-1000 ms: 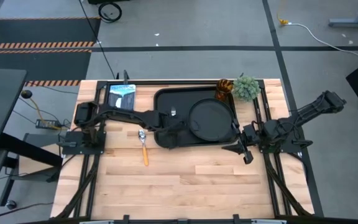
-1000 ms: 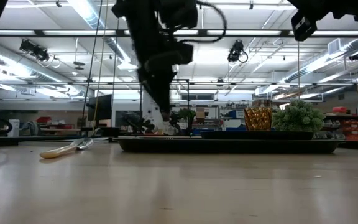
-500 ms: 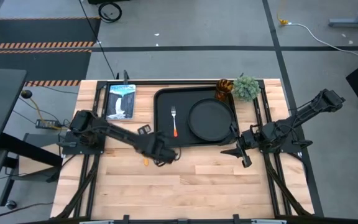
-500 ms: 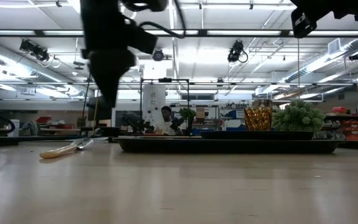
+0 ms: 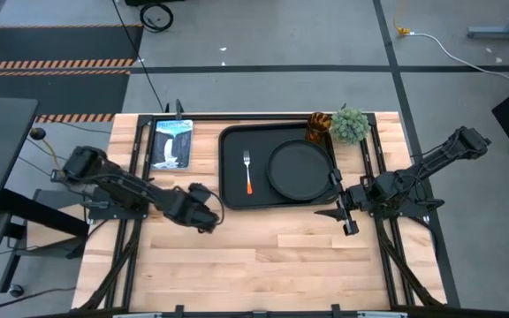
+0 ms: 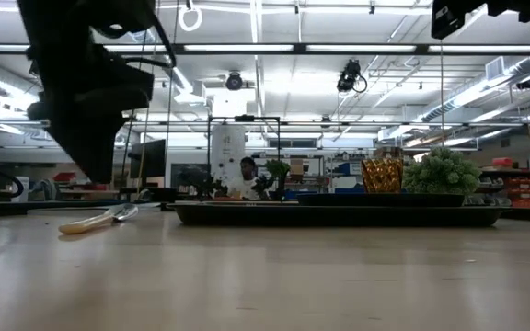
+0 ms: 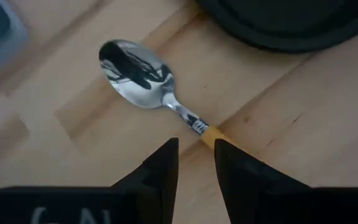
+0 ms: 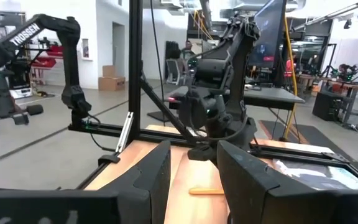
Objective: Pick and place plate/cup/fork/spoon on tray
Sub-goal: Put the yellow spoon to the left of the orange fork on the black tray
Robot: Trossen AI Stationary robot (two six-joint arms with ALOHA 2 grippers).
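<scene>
The spoon (image 7: 148, 87) lies flat on the bare wood left of the black tray (image 5: 232, 193); it also shows in the low view (image 6: 99, 219). My left gripper (image 7: 196, 158) hovers above it, open by a narrow gap, its fingertips over the orange handle (image 7: 213, 134); in the high view my left gripper (image 5: 203, 216) hides the spoon. The fork (image 5: 247, 172) and the black plate (image 5: 299, 170) lie on the tray. The amber cup (image 5: 319, 126) stands at the tray's far right corner. My right gripper (image 5: 338, 201) waits open at the tray's right edge.
A fuzzy green plant ball (image 5: 350, 124) stands right of the cup. A blue-white booklet (image 5: 172, 141) lies at the far left. The table's near half is bare wood. A person (image 6: 244, 175) shows far off in the room.
My left gripper has gone from over the tray's left part toward the table's near edge and then left, and now stands over the spoon. The fork, which it partly covered a second ago, lies in full view on the tray.
</scene>
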